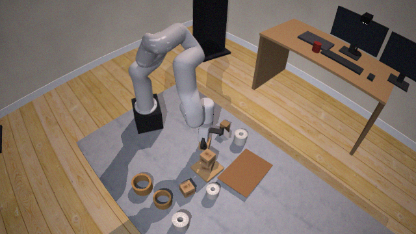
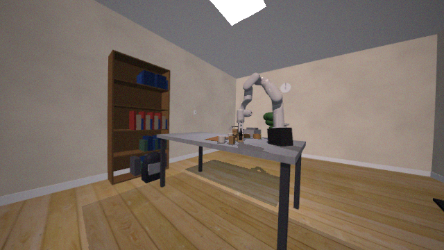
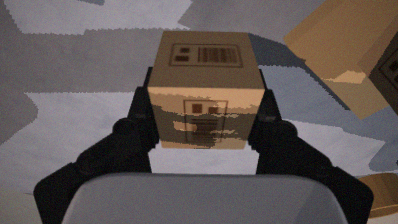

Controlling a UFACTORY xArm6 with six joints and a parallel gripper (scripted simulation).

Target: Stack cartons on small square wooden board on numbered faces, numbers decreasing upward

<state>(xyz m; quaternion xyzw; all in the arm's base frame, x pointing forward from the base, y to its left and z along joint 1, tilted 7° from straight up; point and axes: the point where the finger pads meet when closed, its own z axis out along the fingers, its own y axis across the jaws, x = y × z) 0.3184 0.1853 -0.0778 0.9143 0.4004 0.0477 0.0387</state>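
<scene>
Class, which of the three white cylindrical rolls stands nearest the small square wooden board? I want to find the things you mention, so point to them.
The white roll (image 1: 212,194) just beside the board's (image 1: 208,177) (image 3: 330,40) lowest corner in the top view; the other two stand farther off.

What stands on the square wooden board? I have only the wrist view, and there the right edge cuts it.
Observer: In the top view, a column of two cartons stands on the board.

Operator: Thank you. Please, is some carton waiting on the table near the board?

Observer: Yes, a loose carton stands on the table, off the board, with a white roll near it.

Operator: And is there any flat thing beside the board?

Observer: Yes, a flat brown panel lies next to it, on the side away from the robot's base.
</scene>
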